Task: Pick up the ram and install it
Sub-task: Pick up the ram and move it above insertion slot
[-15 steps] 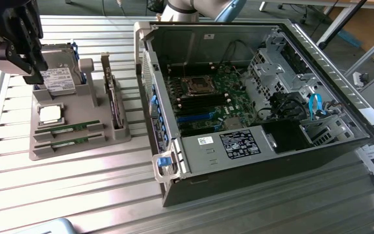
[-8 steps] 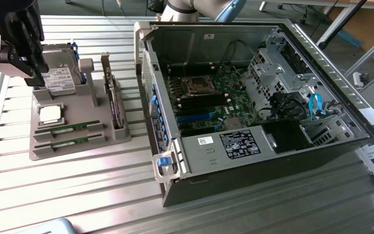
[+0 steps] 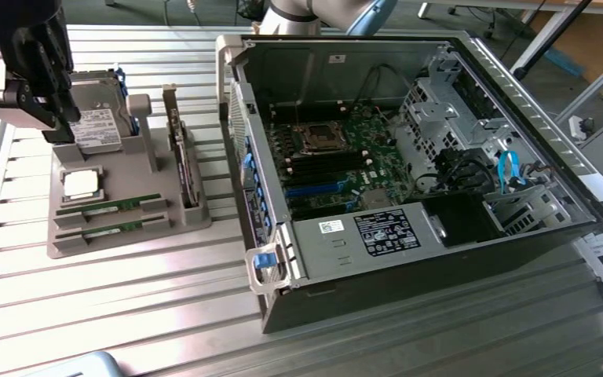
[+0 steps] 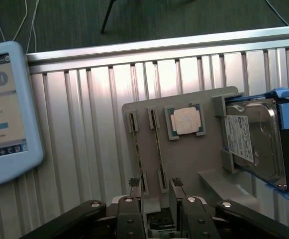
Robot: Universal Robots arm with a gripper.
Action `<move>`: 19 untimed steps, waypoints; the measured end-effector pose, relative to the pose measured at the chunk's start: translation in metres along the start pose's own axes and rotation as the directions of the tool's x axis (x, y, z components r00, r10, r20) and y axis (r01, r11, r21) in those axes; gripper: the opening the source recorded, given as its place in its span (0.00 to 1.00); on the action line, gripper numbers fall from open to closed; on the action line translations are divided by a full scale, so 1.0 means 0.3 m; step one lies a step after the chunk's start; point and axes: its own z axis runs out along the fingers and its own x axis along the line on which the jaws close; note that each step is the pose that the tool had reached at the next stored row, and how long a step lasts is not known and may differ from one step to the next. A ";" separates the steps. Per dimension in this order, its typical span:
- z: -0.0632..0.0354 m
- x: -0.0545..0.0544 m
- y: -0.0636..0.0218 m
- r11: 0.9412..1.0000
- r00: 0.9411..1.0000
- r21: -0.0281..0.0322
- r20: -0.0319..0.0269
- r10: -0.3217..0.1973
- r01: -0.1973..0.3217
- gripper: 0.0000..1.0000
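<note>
Two green ram sticks point(image 3: 107, 207) point(image 3: 98, 231) stand on edge in the slots of a grey holder tray point(image 3: 123, 243) at the exterior view's left. In the wrist view they appear edge-on as thin strips point(image 4: 138, 154) point(image 4: 157, 149). My black gripper point(image 3: 40, 94) hangs high above the tray's ram-stick end, away from the hard drive point(image 3: 97, 118), and touches nothing. Seen from the wrist, the gripper point(image 4: 155, 185) is open with nothing between its fingers point(image 4: 134, 189), and one stick lines up with the gap below.
The tray also holds a square silver processor point(image 4: 186, 121), the hard drive point(image 4: 253, 144) in a blue bracket, and a dark expansion card point(image 3: 182, 157). An open computer case point(image 3: 407, 165) with its motherboard point(image 3: 333, 157) lies to the exterior view's right. A blue tablet point(image 4: 5, 114) rests on the ribbed metal table point(image 3: 123, 314).
</note>
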 end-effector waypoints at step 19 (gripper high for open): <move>0.044 0.000 0.000 1.000 1.000 0.000 0.000 0.000 0.000 0.36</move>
